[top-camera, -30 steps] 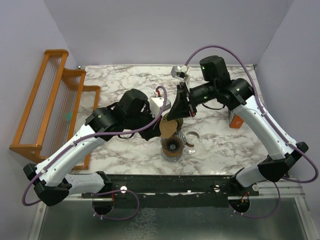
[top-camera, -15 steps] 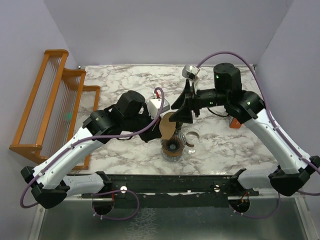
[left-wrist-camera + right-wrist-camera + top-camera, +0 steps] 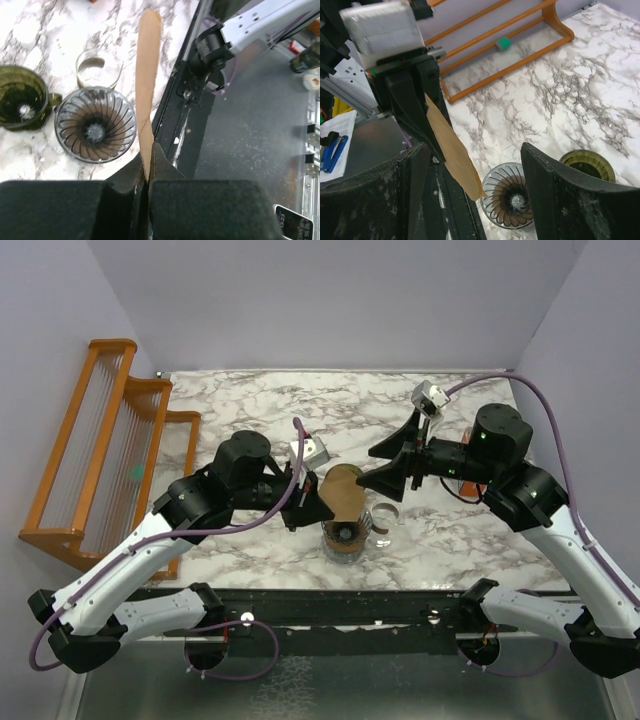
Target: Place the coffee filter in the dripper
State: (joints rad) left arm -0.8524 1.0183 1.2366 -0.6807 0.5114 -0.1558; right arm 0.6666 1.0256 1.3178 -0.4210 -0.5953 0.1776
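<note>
A white marble-patterned surface [image 3: 240, 400] with grey veins sits between plain lavender-grey walls [image 3: 330, 300]. A black frame [image 3: 330, 610] along its near edge carries both arm bases. At the far left, an orange wooden rack [image 3: 100, 450] strung with thin rods lies along the surface's left edge.

The left gripper [image 3: 146, 160] is clenched on the coffee filter [image 3: 148, 75], its two black fingers pinching one edge of the paper. The filter is tan and folded flat. The left wrist view shows it edge-on, and from above it appears as a rounded fan. It is held in the air over a tight cluster of vessels near the front middle of the surface, and it is not in any of them.

In that cluster, the olive-green cup [image 3: 20, 97] stands upright with its mouth up and its small handle turned toward a ribbed brownish funnel [image 3: 95, 131] just beside it. A clear glass cup [image 3: 98, 67] stands close to both. From above, the filter hides part of the green cup.

To the right, the right gripper [image 3: 366, 468] is released. Its jaws are spread wide and point at the filter with nothing between them. The lower fingertip is just beside the paper's edge, but whether it touches cannot be told.
</note>
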